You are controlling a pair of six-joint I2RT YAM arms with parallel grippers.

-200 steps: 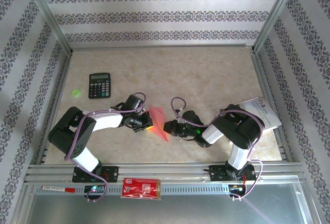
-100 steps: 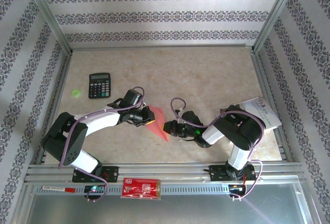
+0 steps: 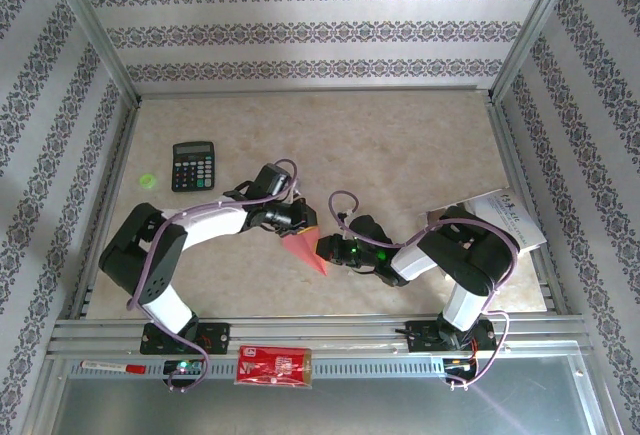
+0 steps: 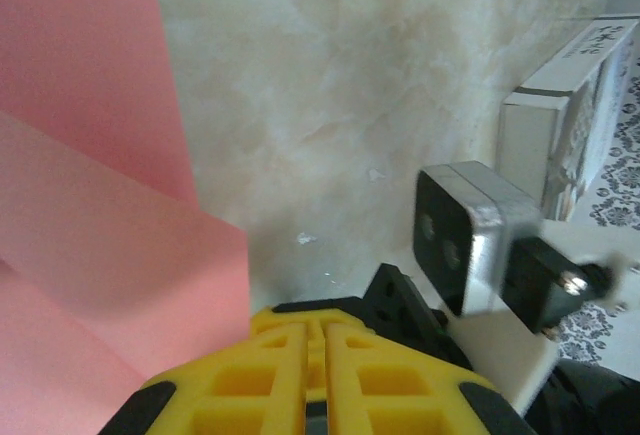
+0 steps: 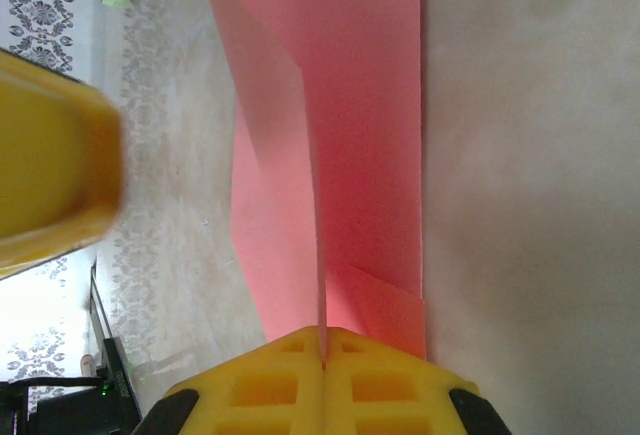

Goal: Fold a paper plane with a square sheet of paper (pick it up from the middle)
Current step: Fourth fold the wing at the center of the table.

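Paper plane (image 3: 309, 251) unmoved, left gripper (image 3: 302, 221) swung over it.

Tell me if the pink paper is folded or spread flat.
Folded. The pink paper shows overlapping creased layers and a raised ridge running into the shut right gripper.

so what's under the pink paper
Marbled table shows around the paper; whatever lies directly beneath it is covered. The right end effector pinches its near edge.
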